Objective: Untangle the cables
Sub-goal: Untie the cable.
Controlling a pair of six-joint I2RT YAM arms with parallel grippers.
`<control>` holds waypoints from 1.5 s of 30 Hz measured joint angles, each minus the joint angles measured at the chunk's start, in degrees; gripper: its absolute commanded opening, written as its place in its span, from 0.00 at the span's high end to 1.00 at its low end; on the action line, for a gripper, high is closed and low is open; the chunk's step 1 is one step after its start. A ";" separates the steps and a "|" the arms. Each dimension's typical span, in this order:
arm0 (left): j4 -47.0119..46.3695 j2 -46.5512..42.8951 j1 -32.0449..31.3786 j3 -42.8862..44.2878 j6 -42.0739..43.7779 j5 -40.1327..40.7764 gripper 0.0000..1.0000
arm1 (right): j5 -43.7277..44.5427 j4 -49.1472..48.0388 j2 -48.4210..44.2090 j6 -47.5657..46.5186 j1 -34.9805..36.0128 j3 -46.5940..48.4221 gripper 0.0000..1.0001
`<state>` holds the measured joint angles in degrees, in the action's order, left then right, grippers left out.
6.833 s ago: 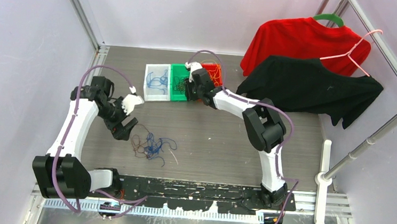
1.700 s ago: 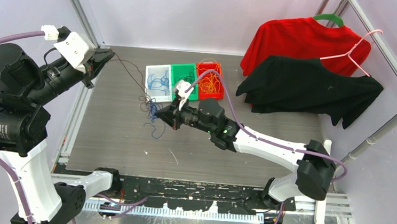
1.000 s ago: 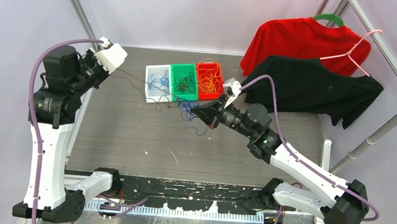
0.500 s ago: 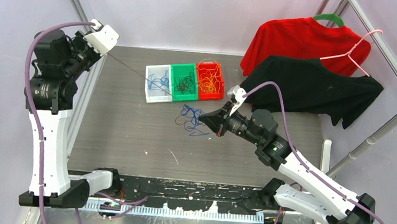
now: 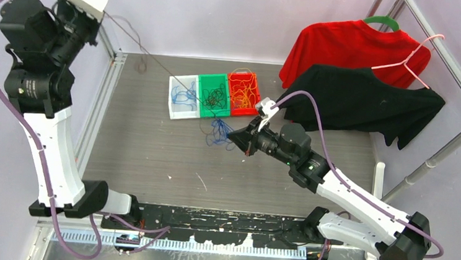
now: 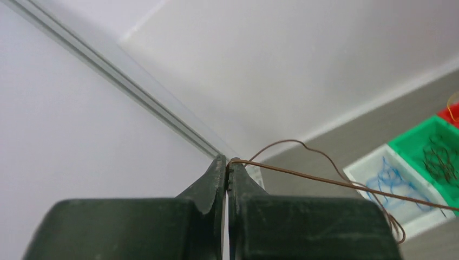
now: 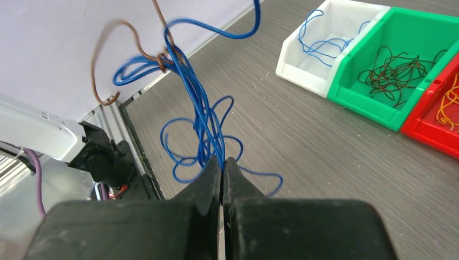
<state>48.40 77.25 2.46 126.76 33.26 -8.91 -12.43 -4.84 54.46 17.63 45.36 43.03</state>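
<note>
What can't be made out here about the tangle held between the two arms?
- Left wrist view: the brown wire in the left gripper runs off the right edge.
- Right wrist view: where it hooks the blue wires above the right gripper is blurred; it then leaves the top edge.
- Top view: the brown wire is too thin to trace inside the blue tangle.

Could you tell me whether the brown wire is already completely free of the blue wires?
No, in the right wrist view the brown wire is knotted into the blue wires just beyond the right gripper.
</note>
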 measured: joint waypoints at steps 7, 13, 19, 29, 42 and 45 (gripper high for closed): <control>-1.01 3.93 0.92 12.07 -6.58 -2.62 1.00 | 5.01 1.92 4.96 0.61 5.22 0.09 0.85; -2.78 -5.22 1.86 -1.57 -12.20 -7.48 1.00 | 5.31 3.54 5.70 1.22 5.84 -1.07 0.88; -1.99 -16.90 1.97 -22.43 -14.82 -14.75 1.00 | 4.79 2.14 8.72 1.62 5.84 0.37 0.99; 1.86 -25.42 1.97 -43.19 -10.40 -17.31 1.00 | 4.90 0.42 13.33 1.33 5.95 2.23 0.46; 2.03 -22.51 2.01 -30.60 -9.25 -22.75 1.00 | 5.79 -2.40 26.34 -2.54 10.23 6.49 0.42; 2.05 -22.34 2.01 -27.36 -10.47 -26.23 1.00 | 6.32 -2.58 27.19 -3.37 10.12 7.87 0.41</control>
<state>50.46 54.92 4.47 99.39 22.79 -35.14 -6.11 -7.42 81.65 14.26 55.48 50.89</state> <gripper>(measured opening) 0.009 0.578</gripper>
